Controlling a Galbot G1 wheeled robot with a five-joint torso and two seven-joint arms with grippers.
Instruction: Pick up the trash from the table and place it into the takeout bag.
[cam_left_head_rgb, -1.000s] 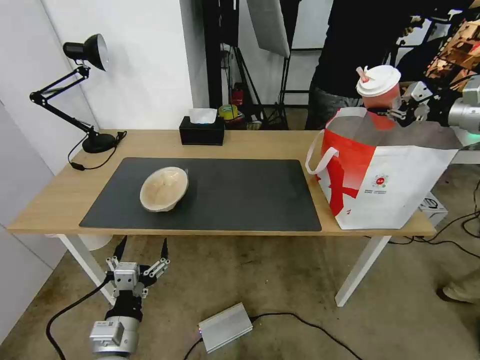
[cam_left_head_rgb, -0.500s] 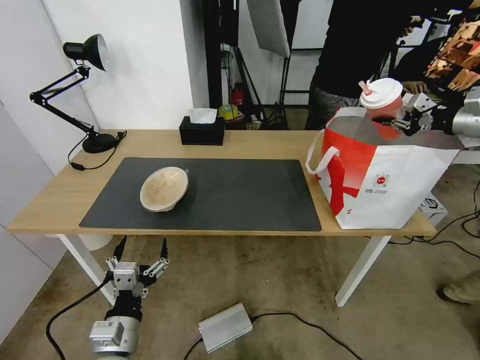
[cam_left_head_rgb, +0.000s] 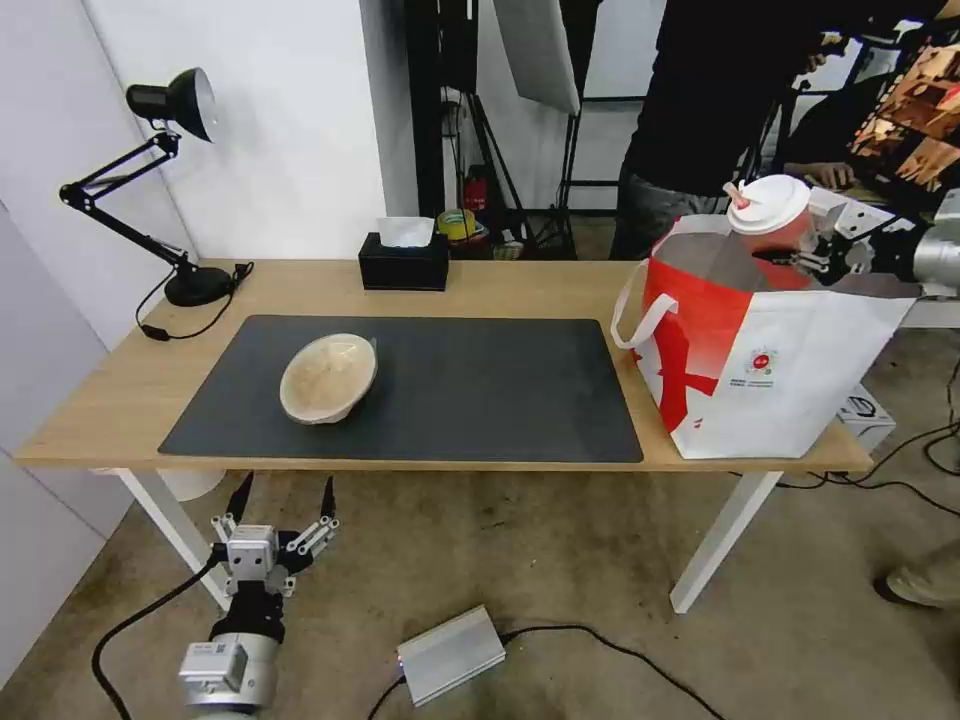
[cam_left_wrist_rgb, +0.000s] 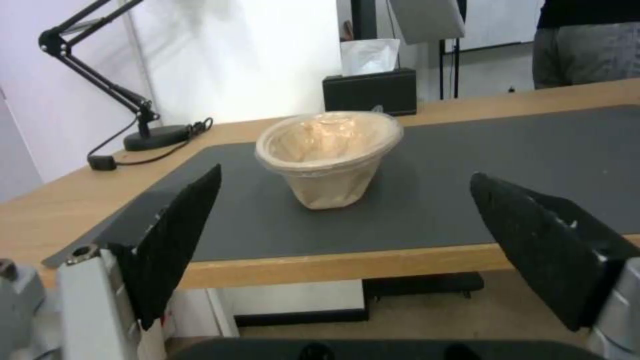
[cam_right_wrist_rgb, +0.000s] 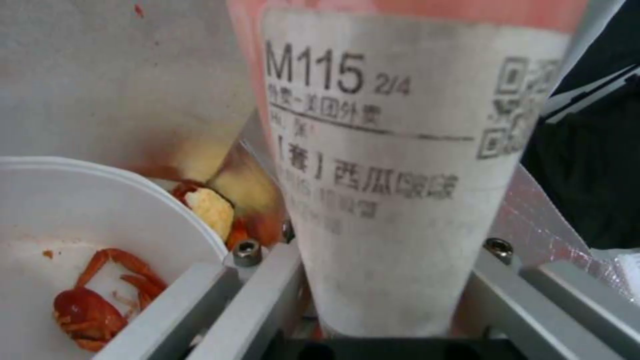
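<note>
One cup (cam_left_head_rgb: 771, 223), upright in the right claw (cam_left_head_rgb: 800, 262)'s closed grip, hangs inside the takeout bag (cam_left_head_rgb: 790, 370)'s mouth; the open left claw (cam_left_head_rgb: 283, 497) idles in front of the bench (cam_left_head_rgb: 100, 400).

My left gripper (cam_left_head_rgb: 283, 512) has two black pointed fingers (cam_left_wrist_rgb: 177, 235) with a rough flat inner face, fixed on a silver-grey metal block with small screws, and behind it comes a black collar, a round silver wrist and a black cable that goes to the floor. My right gripper (cam_left_head_rgb: 800, 258) is of the same silver metal, with pale grey straight bars and dark round screw heads beside them, and its arm is a silver cylinder with black joints.
</note>
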